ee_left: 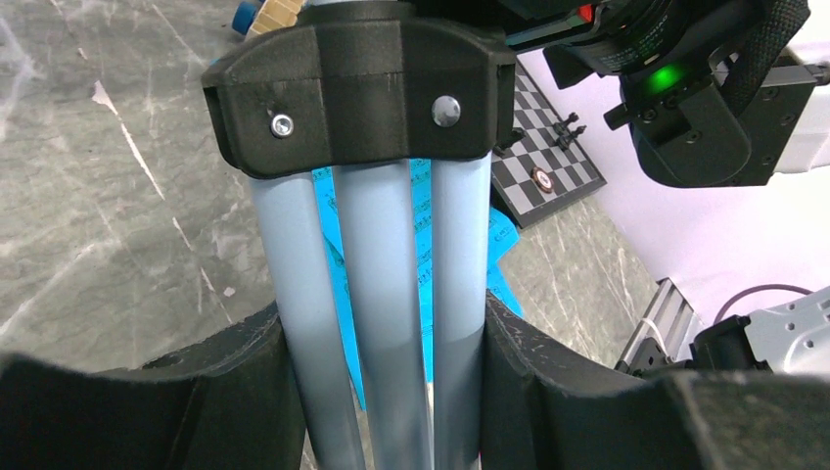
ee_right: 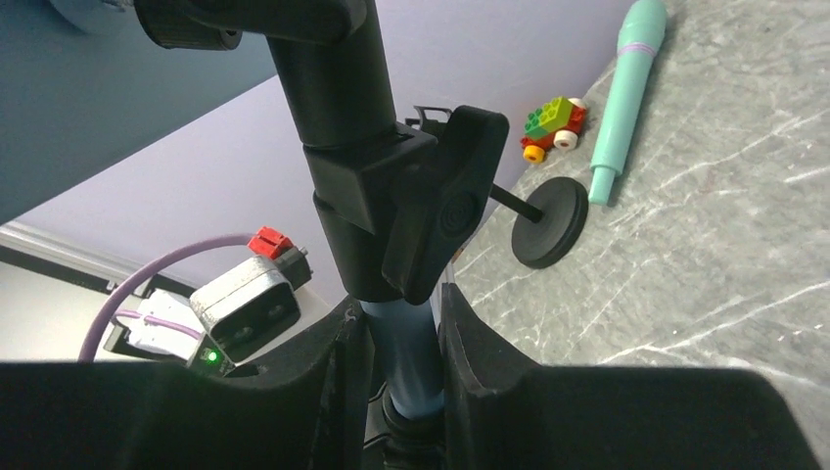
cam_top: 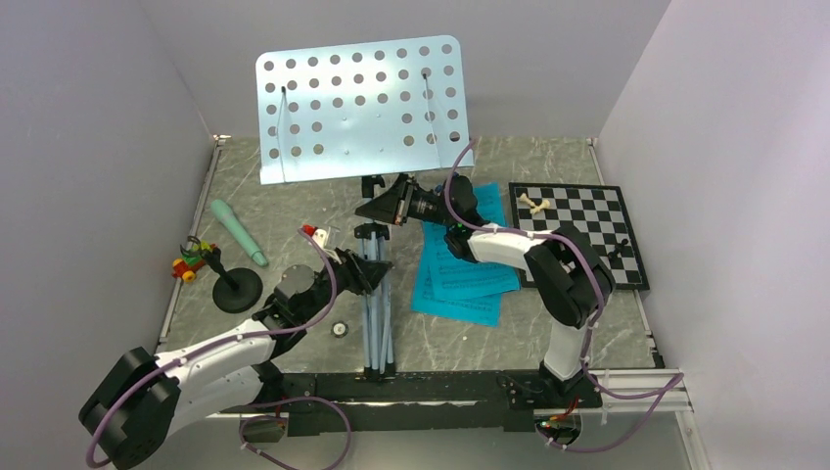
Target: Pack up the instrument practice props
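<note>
The pale-blue music stand stands upright mid-table, its perforated tray point(cam_top: 362, 108) high at the back. Its three tripod legs point(cam_top: 378, 318) are folded together. My left gripper point(cam_top: 366, 274) is shut on these legs point(ee_left: 377, 294) just below the black collar point(ee_left: 357, 83). My right gripper point(cam_top: 393, 208) is shut on the stand's pale-blue pole point(ee_right: 406, 352), right under the black clamp knob point(ee_right: 442, 211). Turquoise music sheets point(cam_top: 465, 272) lie on the table to the right of the legs. The mint-green microphone point(cam_top: 238, 232) lies flat at the left, beside its black round-based stand point(cam_top: 236, 290).
A black-and-white chessboard point(cam_top: 577, 230) with a few pieces lies at the right. A small toy car point(cam_top: 191, 259) sits by the left wall. A small round disc point(cam_top: 340, 329) lies near the left arm. Pale walls close in three sides.
</note>
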Motion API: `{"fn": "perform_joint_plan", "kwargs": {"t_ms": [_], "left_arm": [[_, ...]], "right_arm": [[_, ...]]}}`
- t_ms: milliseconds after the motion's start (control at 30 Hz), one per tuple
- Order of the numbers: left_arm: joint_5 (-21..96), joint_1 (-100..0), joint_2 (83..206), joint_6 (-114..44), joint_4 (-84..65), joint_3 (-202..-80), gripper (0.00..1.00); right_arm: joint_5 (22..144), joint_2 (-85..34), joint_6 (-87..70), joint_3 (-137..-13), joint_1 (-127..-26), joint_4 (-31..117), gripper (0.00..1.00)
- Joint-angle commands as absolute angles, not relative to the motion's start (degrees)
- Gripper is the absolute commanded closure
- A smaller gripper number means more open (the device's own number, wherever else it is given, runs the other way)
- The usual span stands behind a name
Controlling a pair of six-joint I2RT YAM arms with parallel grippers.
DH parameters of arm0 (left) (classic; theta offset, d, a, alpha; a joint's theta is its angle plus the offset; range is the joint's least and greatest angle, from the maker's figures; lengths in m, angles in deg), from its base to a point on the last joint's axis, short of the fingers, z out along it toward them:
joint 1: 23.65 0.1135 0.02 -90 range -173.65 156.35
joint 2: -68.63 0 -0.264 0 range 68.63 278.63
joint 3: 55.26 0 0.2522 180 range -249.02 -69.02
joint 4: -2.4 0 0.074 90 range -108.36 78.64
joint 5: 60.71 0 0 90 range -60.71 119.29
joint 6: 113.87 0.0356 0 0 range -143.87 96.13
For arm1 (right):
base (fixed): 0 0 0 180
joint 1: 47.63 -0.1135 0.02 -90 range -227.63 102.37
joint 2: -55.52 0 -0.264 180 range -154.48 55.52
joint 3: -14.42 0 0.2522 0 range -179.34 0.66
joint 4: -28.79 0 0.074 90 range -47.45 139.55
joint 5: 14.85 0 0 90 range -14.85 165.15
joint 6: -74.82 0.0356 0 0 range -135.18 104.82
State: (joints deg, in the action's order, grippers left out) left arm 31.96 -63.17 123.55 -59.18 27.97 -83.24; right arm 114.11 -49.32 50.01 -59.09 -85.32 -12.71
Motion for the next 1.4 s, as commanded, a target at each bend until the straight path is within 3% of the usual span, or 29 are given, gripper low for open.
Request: {"fn": "perform_joint_plan", "kwargs": {"t_ms": [0, 633, 1367], "left_arm": [[21.8, -62.1, 120.4, -50.2, 31.1, -86.8, 1.0], [15.3, -71.1, 110.3, -51.6, 19.1, -89.0, 1.0], [11.6, -73.5, 114.0, -55.7, 22.9, -81.1, 1.0]], "right_arm": [[120.1, -46.8, 54.4, -66.1, -85.1, -11.8, 1.0], [117.3, -41.3, 54.7, -65.5, -91.7, 1.4, 1.0], [115.5, -46.3, 58.0, -55.6, -91.4, -4.2, 1.0]]}}
